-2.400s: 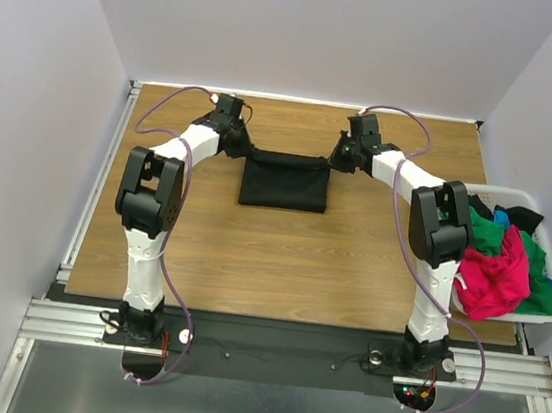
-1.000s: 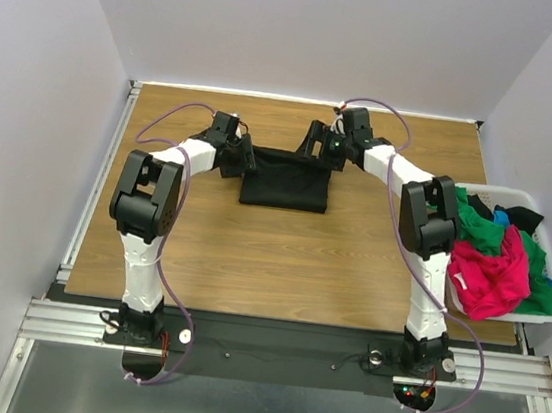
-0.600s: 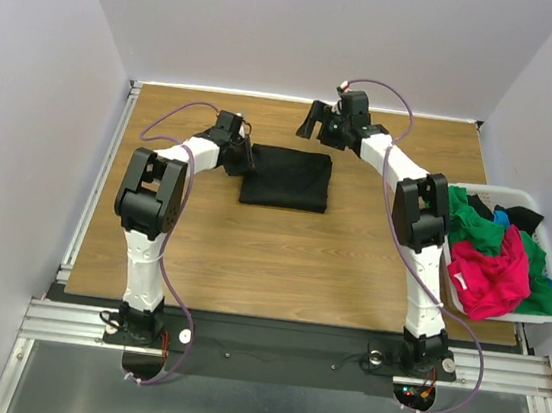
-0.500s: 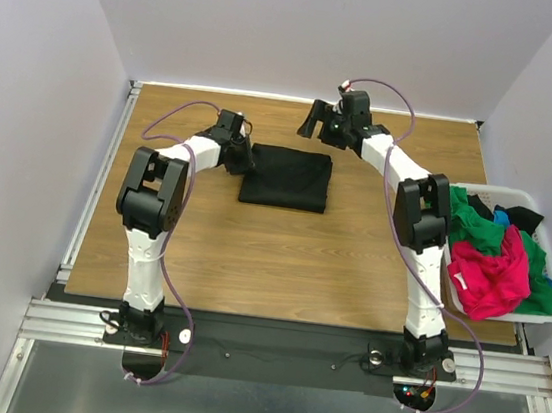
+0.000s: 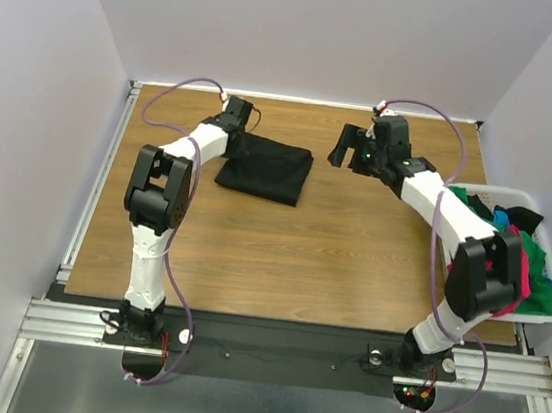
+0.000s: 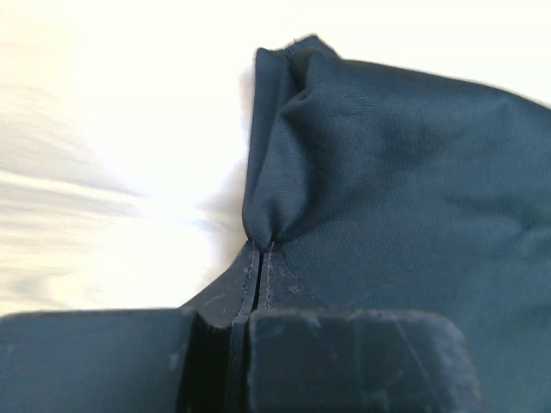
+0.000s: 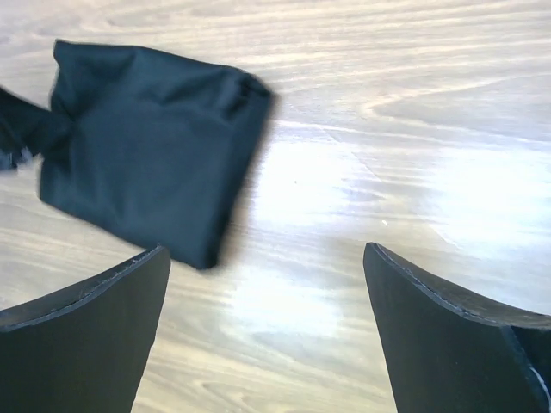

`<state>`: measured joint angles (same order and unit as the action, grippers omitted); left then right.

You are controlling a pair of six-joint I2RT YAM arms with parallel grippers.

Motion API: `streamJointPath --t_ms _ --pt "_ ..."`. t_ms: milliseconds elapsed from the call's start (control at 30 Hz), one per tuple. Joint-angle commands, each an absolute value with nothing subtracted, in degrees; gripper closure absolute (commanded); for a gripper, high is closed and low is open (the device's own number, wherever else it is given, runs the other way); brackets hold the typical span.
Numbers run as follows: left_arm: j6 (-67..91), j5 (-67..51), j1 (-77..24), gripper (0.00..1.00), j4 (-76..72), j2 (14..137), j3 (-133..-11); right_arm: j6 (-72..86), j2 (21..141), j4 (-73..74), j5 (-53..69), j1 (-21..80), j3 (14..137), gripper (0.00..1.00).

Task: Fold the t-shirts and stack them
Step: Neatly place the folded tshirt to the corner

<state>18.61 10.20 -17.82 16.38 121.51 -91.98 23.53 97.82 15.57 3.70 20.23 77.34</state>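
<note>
A folded black t-shirt (image 5: 267, 168) lies on the wooden table (image 5: 310, 261), skewed, left of centre at the back. My left gripper (image 5: 238, 144) is shut on its far-left corner; in the left wrist view the cloth (image 6: 396, 172) bunches up from the pinched fingertips (image 6: 258, 258). My right gripper (image 5: 345, 153) hovers open to the right of the shirt, apart from it. The right wrist view has the black t-shirt (image 7: 146, 146) at upper left and bare wood between the wide fingers (image 7: 86, 335). Green (image 5: 484, 232), magenta-pink (image 5: 494, 279) and black (image 5: 521, 219) t-shirts sit in the basket.
The white plastic basket (image 5: 545, 312) hangs at the table's right edge, with the right arm's elbow in front of it. White walls enclose the table on three sides. A metal rail (image 5: 97, 185) runs along the left edge.
My left gripper closed on the black shirt's left corner and dragged it left, turning it askew. My right gripper let go, stayed open and swung right, away from the shirt.
</note>
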Motion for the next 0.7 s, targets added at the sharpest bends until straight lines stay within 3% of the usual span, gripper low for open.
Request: streamJointPath --t_ms 0,167,433,667 --pt "9.77 23.9 -13.63 1.0 19.16 122.51 -98.6 22.5 90.37 13.27 -2.19 19.86 72.09 0.0" --pt "6.24 23.91 -6.0 1.0 17.4 126.82 -104.22 22.33 82.11 13.36 -2.55 19.86 66.45 0.0" --pt "-4.2 25.56 -0.53 1.0 22.24 144.91 -135.6 22.67 73.31 13.36 -4.74 19.86 58.37 0.0" --pt "-12.74 25.66 2.11 1.0 14.95 144.41 -134.21 23.73 71.19 13.36 -7.3 19.95 56.16 0.0"
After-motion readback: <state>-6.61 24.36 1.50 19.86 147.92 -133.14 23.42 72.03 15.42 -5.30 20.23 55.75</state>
